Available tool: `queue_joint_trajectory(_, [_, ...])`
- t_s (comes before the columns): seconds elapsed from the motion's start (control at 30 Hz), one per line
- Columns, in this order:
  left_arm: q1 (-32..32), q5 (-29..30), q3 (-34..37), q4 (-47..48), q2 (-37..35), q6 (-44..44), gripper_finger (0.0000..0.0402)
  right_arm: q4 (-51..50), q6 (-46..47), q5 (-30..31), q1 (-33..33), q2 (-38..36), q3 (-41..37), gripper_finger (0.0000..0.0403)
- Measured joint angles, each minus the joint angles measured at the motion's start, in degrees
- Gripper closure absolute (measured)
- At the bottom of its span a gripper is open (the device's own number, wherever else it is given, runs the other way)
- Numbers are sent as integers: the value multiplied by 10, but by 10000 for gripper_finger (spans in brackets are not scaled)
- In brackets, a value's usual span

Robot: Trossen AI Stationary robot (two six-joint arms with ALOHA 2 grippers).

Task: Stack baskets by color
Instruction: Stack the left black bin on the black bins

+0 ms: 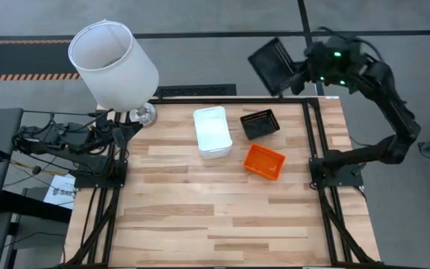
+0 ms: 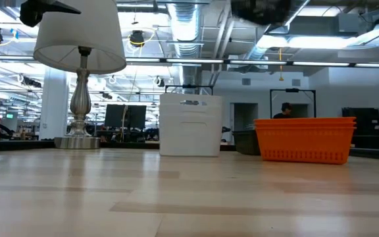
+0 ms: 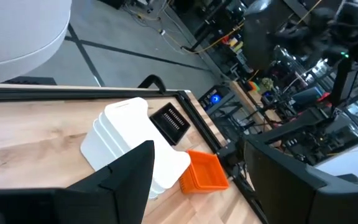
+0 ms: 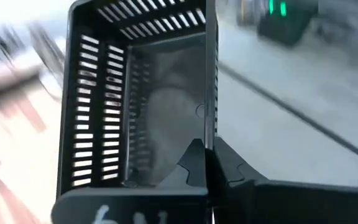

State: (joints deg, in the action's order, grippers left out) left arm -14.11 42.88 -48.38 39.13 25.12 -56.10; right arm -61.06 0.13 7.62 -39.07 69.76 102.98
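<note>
Right gripper (image 1: 298, 75) aloft past table's far edge, fingers pinched thin on one wall of black basket (image 1: 272, 66), basket tilted, dangling. Black stack (image 1: 260, 124) sits below and nearer; orange stack (image 1: 264, 161) nearer still, white stack (image 1: 212, 131) alongside. Risk: thin one-wall hold slips, basket swings, drops off table (image 1: 200, 209) or lands askew. Left gripper (image 1: 125, 128) idle beside lamp (image 1: 114, 63), fingers spread.

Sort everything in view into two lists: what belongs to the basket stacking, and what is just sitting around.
Belongs to the job:
- white baskets, stacked
- black basket on the table
- orange basket
- held black basket, in the right end effector, off the table's far edge

Just sitting around:
- lamp at the far left corner
- papers beside the table
</note>
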Motion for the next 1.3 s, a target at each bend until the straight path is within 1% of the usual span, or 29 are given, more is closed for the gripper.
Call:
queue_joint_trajectory(0.07, [0, 0, 0, 2, 0, 0, 164, -30, -30, -1, -20, 18, -7, 400])
queue_joint_trajectory(0.17, [0, 0, 0, 11, 0, 0, 164, -48, -88, -4, -38, 47, -37, 399])
queue_joint_trajectory(0.23, [0, 0, 0, 17, 0, 0, 164, -45, -143, -21, -47, 69, -60, 396])
queue_joint_trajectory(0.3, [0, 4, 0, 23, 0, 0, 164, -40, -200, -44, -51, 88, -83, 396])
queue_joint_trajectory(0.37, [0, 9, 0, 27, 0, 0, 164, -41, -248, -47, -54, 108, -102, 399])
queue_joint_trajectory(0.5, [0, 11, 0, 27, 0, 0, 164, -43, -324, -54, -55, 149, -138, 397])
queue_joint_trajectory(0.57, [0, 14, 0, 31, 0, 0, 164, -39, -352, -75, -55, 169, -149, 389])
queue_joint_trajectory(0.67, [0, 14, 0, 47, 0, -4, 164, -35, -389, -94, -55, 198, -163, 385])
queue_joint_trajectory(0.77, [0, 14, 0, 53, 0, -5, 164, -35, -420, -101, -55, 222, -164, 393])
queue_joint_trajectory(0.93, [0, 15, 0, 53, 0, -5, 164, -61, -472, -154, -63, 246, -164, 393])
queue_joint_trajectory(1.1, [0, 25, 0, 52, 0, -6, 164, -64, -496, -159, -77, 280, -164, 376])
queue_joint_trajectory(1.3, [0, 33, 0, 52, 0, -7, 164, -73, -546, -161, -83, 313, -164, 388])
